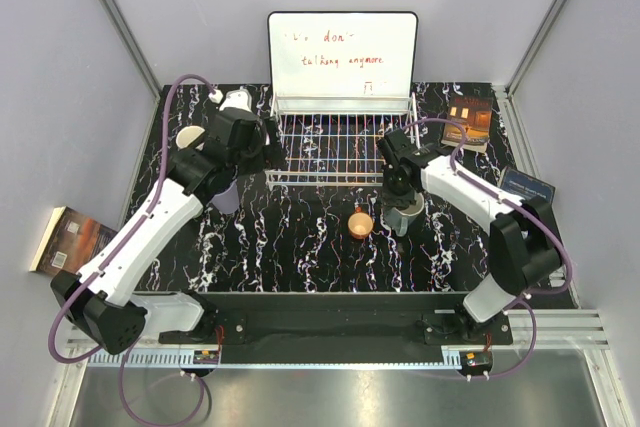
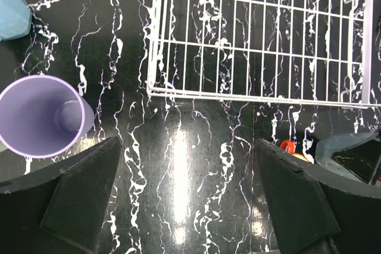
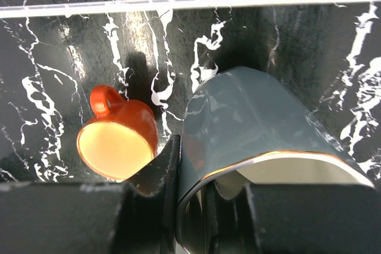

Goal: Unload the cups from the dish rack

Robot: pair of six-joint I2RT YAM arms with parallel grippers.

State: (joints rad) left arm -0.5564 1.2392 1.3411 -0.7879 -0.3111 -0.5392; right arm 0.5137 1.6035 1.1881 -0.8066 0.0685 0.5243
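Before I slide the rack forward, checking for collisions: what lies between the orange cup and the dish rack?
Bare tabletop only, from orange cup to dish rack, shown in the right wrist view.

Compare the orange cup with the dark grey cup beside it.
The orange cup is smaller than the dark grey cup. The orange cup shows a handle; the dark grey cup shows one too. The right gripper clamps the dark grey cup's rim, while the orange cup stands free. Both are upright, outside the dish rack.

Orange cup (image 3: 122, 141) beside dark grey cup (image 3: 256, 117) — outside dish rack (image 1: 330, 179).
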